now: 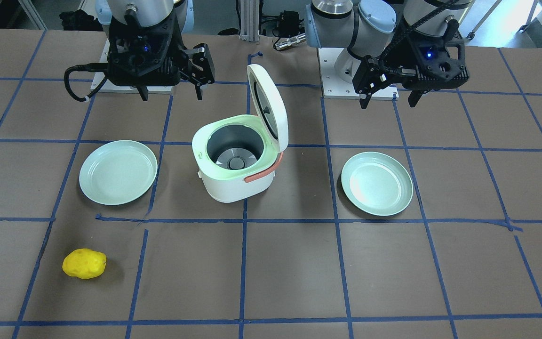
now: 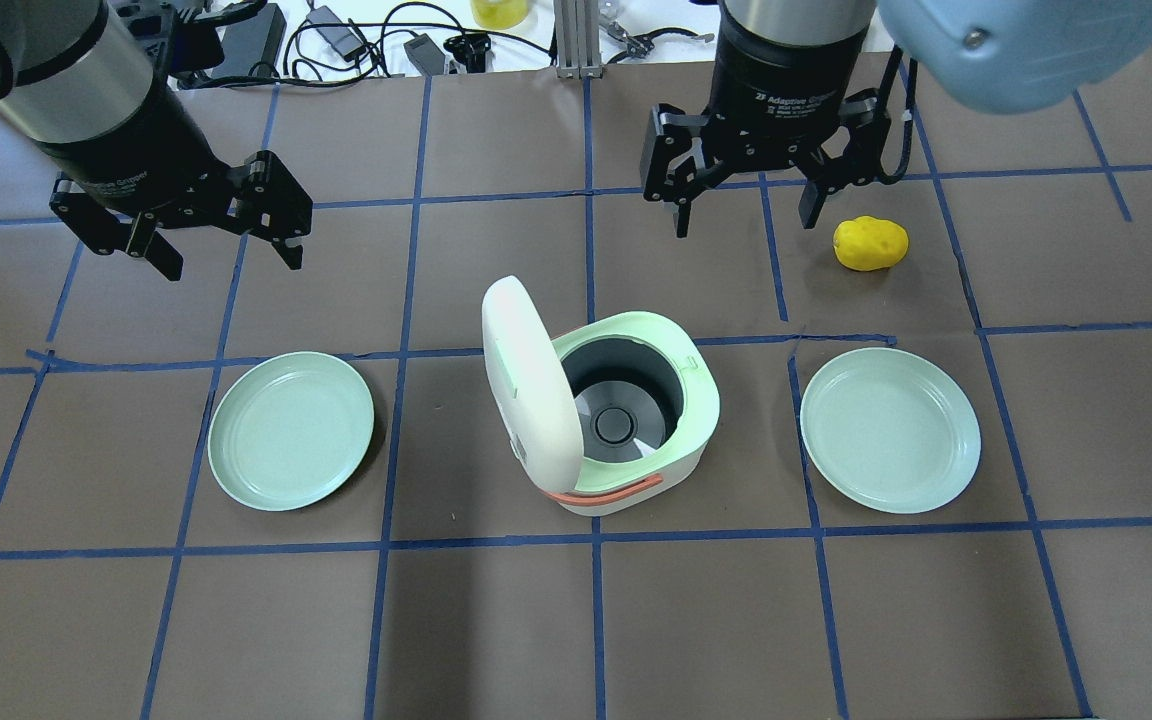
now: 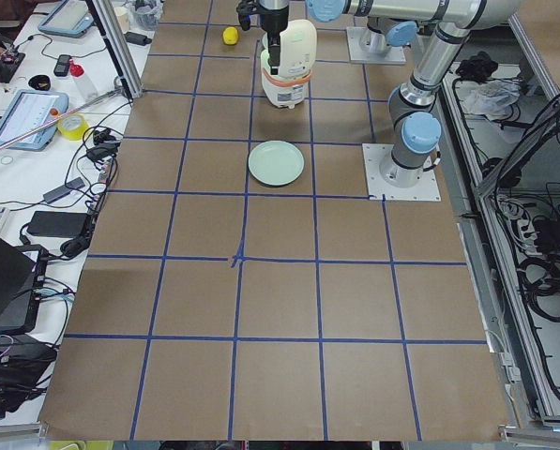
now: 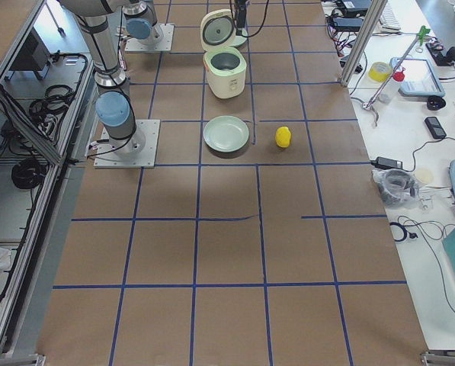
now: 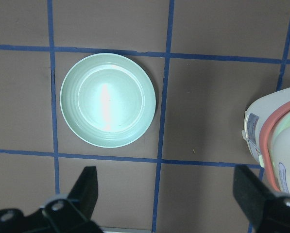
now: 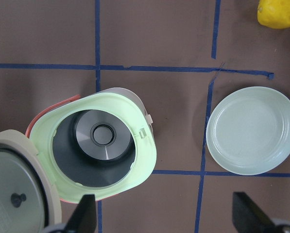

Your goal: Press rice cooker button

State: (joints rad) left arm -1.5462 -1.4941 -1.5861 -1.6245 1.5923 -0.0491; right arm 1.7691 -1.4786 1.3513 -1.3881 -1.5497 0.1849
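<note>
rice cooker (image 2: 636, 415): stands in the middle of the table (image 2: 496, 620), between the two plates; its grey heating plate shows inside the mint-green rim.
lid (image 2: 526, 380): raised and upright, hinged on the rice cooker's left side.
handle (image 2: 606, 493): orange, folded down around the left, hinge side of the body.
left gripper (image 2: 231, 262): hangs above the table's left part, well apart from the rice cooker; its fingers are spread wide and hold nothing.
right gripper (image 2: 748, 225): hangs above the table to the right of the middle, clear of the rice cooker; its fingers are also spread wide and hold nothing.
left plate (image 2: 291, 430): pale green, flat on the table to the left of the rice cooker.
right plate (image 2: 891, 430): the same kind, to the right of the rice cooker.
yellow potato (image 2: 871, 243): lies at the back right, behind the right plate.
</note>
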